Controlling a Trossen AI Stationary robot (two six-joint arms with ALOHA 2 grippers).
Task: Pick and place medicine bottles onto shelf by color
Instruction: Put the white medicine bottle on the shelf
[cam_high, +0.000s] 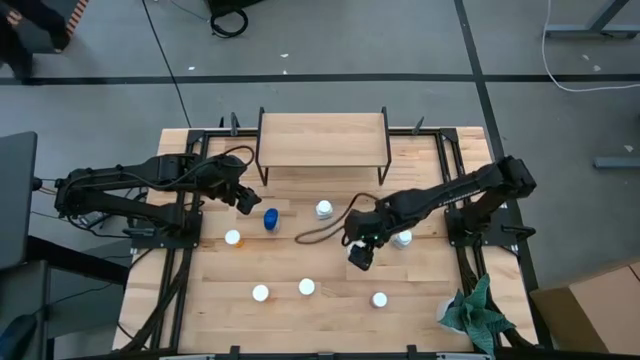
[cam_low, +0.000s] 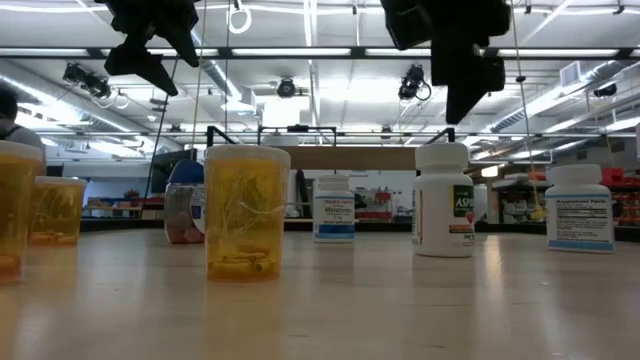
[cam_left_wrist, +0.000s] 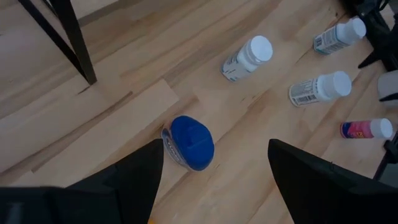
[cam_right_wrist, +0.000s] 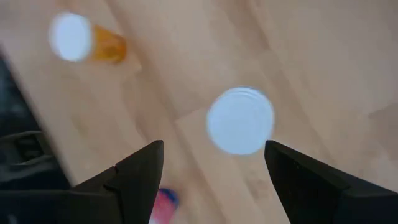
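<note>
The left gripper (cam_high: 243, 199), its dark fingers spread wide and holding nothing, hangs above the table with the blue-capped, clear-bodied pill bottle (cam_high: 271, 219) just beside it, a little forward of and below its fingertips; in the left wrist view that bottle (cam_left_wrist: 189, 142) sits between the two fingers, upright, its long axis pointing up at the camera. The right gripper (cam_high: 360, 256) is also wide open and empty, raised over the light-wood tabletop (cam_high: 330, 300), and its wrist view looks straight down on a white round cap (cam_right_wrist: 240, 120) centred between its fingers, probably the white-capped bottle (cam_high: 307, 287) standing nearest it, though I cannot be sure which. The small light-wood shelf on thin black legs (cam_high: 322, 138) stands at the far edge, bare, nearer the left gripper than the right. Judging by this, the left arm is the better placed for the blue bottle: a move down and across to the cap would bring the fingers either side of it.
</note>
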